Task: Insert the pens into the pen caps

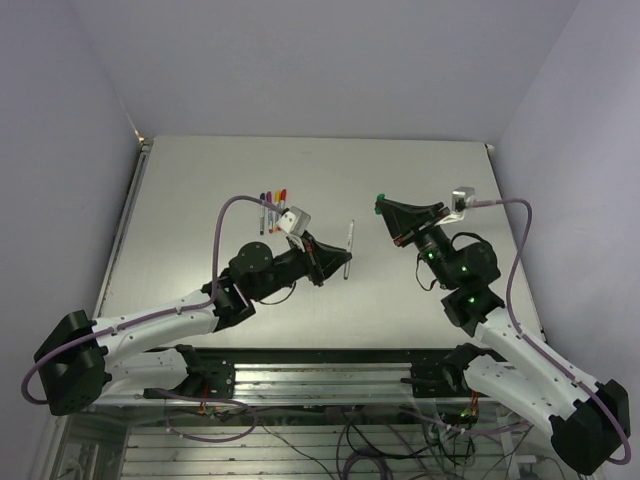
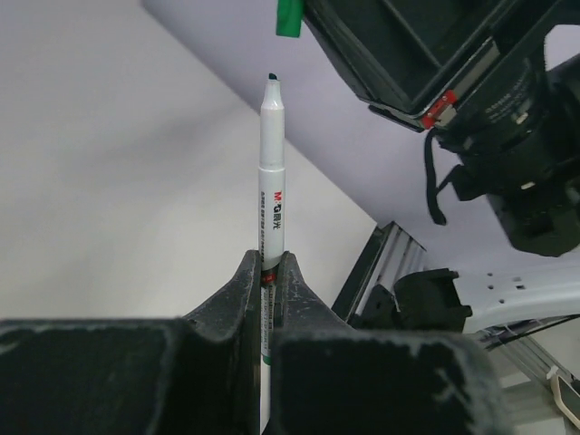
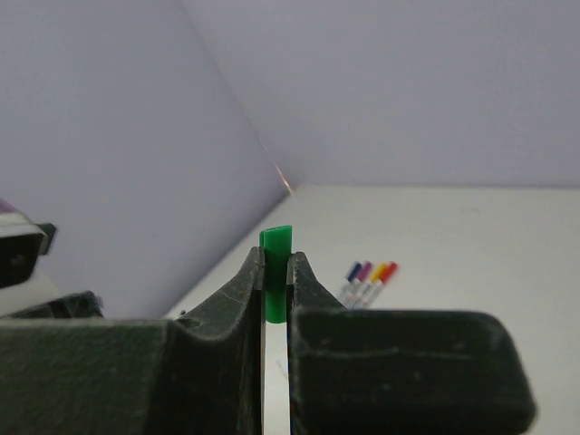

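My left gripper point(image 1: 338, 266) is shut on a pale grey-white pen point(image 1: 349, 245) and holds it above the table. In the left wrist view point(image 2: 270, 265) the pen point(image 2: 271, 172) stands upright between the jaws with its bare dark tip at the top. My right gripper point(image 1: 384, 211) is shut on the green cap point(image 1: 380, 199). In the right wrist view point(image 3: 275, 261) the green cap point(image 3: 275, 258) pokes out between the jaws. The cap point(image 2: 288, 18) hangs just above and slightly right of the pen tip, with a small gap between them.
Several other pens point(image 1: 272, 208) lie side by side on the table point(image 1: 200, 200) at the back left. In the right wrist view point(image 3: 370, 279) they wear blue, purple, orange and red caps. A metal rail point(image 1: 330, 365) runs along the near edge.
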Available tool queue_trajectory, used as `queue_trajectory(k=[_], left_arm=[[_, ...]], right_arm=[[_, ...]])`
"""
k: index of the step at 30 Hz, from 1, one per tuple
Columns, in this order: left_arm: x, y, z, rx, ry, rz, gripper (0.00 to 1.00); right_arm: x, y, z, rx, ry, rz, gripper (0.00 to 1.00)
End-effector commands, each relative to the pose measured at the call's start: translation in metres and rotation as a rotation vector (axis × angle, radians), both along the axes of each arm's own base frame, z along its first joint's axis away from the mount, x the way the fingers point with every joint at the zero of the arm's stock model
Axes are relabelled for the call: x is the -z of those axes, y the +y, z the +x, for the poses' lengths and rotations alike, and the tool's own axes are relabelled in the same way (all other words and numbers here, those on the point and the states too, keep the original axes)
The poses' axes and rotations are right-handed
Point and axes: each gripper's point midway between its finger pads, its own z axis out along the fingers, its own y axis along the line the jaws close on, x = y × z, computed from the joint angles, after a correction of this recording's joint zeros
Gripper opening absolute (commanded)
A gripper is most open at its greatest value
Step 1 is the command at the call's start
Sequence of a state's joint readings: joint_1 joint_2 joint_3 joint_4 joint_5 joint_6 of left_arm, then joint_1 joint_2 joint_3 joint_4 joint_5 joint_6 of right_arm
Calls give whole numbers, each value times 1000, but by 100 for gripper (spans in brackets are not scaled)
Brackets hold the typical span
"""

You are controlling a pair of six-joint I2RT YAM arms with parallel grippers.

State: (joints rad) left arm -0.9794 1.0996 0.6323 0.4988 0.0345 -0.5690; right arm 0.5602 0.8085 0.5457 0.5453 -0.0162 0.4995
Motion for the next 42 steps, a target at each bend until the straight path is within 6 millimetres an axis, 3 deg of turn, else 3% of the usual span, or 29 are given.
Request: queue_trajectory(k=[1, 8, 13, 23, 42], left_arm=[[-40, -14, -13, 69, -134, -113, 7], [-48, -18, -15, 73, -162, -131, 7], [-51, -17, -12, 57, -169, -115, 7], [-52, -19, -11, 61, -177, -97, 7], [-45, -19, -12, 68, -162, -76, 7]], right_arm=[[-55, -3, -27, -72, -201, 176, 0], [-73, 8, -42, -182, -252, 230, 0], [-72, 21, -52, -275, -263, 200, 0], [-61, 35, -54, -340, -233, 161, 0], [-57, 38, -47, -325, -244, 143, 0]])
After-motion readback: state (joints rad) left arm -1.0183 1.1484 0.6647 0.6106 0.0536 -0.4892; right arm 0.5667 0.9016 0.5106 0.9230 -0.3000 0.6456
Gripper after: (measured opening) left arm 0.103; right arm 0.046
